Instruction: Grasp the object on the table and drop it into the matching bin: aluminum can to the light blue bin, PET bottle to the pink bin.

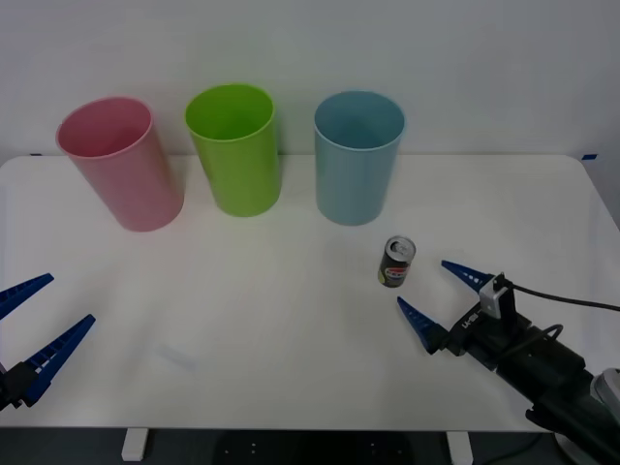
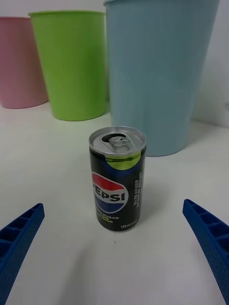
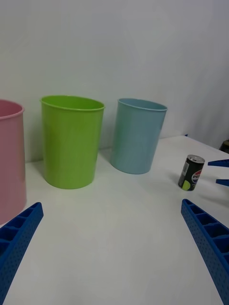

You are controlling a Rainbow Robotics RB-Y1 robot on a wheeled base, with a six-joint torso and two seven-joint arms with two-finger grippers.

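A small black aluminum can (image 1: 396, 262) (image 2: 117, 177) (image 3: 191, 172) with a silver top stands upright on the white table (image 1: 291, 329), a little in front of the light blue bin (image 1: 357, 157) (image 2: 157, 71) (image 3: 139, 135). My right gripper (image 1: 436, 298) (image 2: 114, 252) is open low over the table, just short of the can, its blue fingers (image 2: 19, 243) spread wider than the can and not touching it. At the table's front left my left gripper (image 1: 34, 325) (image 3: 114, 248) hangs open and holds nothing. The pink bin (image 1: 120, 163) (image 2: 19, 62) (image 3: 9, 162) stands at the back left.
A lime green bin (image 1: 234, 147) (image 2: 71, 64) (image 3: 71, 140) stands between the pink and light blue bins along the back of the table. A white wall rises behind them. The right arm's black cable (image 1: 562, 300) trails toward the right edge.
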